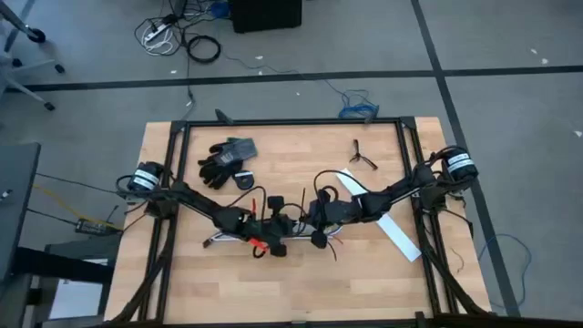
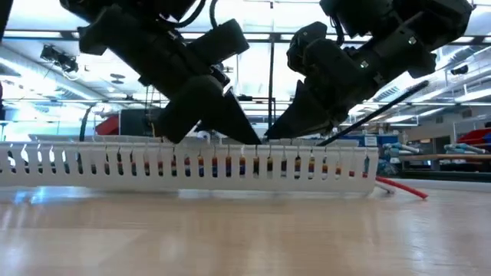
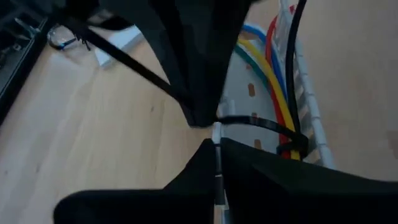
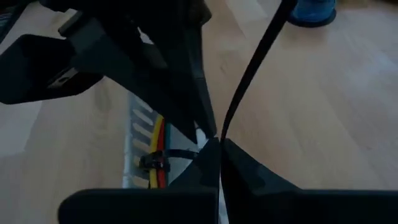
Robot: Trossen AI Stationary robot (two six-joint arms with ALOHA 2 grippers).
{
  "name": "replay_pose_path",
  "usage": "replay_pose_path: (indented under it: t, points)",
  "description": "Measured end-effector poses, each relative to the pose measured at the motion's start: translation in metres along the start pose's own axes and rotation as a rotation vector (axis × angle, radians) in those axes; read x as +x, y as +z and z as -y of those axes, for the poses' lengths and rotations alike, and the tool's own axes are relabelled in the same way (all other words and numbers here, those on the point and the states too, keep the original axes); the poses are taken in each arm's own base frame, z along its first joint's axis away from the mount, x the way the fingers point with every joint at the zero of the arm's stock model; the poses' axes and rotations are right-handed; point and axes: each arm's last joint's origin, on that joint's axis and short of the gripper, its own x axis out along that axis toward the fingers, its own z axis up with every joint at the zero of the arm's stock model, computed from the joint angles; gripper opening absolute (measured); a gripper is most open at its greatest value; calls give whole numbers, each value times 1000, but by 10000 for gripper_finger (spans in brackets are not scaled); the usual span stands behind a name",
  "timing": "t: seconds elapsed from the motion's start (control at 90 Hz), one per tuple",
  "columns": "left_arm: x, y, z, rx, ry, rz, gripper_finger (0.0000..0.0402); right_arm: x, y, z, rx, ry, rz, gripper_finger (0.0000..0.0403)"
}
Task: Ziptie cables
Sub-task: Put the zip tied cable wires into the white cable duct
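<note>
both grippers are meeting tip to tip over the middle of the white channel, the left gripper coming in from one side and the right gripper from the other, their tips touching or nearly so. the ziptie is already lying looped around the cables, its head sitting just beyond the left gripper's tips against the channel wall, and its free tail is running back through the right gripper's closed fingers and rising past that wrist at a slant. the left gripper looks to be pinching shut on the strap near the loop, though i cannot tell for sure whether the strap is between its fingers. the main risk, as i judge it, is that pulling the tail at this steep angle is dragging the whole channel sideways or lifting it, since nothing but the left gripper is bracing it; a slip of the thin strap through either pinch would also leave the loop slack. the cables are lying along the channel's length, pointing away from the left gripper's wrist toward the far end, with a red end poking out past the channel's end; the loop is crossing them squarely.
</note>
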Motion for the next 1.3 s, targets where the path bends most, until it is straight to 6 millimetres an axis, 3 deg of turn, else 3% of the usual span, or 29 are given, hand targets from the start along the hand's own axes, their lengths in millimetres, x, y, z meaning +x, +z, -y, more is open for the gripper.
replay_pose_path:
  t: [0.211,1.3]
  points:
    - [-2,11,-1,42,-9,-36,0,-1,-1,-3,-5,-9,3,0]
    - [-4,15,1,77,-30,-18,0,-3,-10,-5,-20,-62,-61,0]
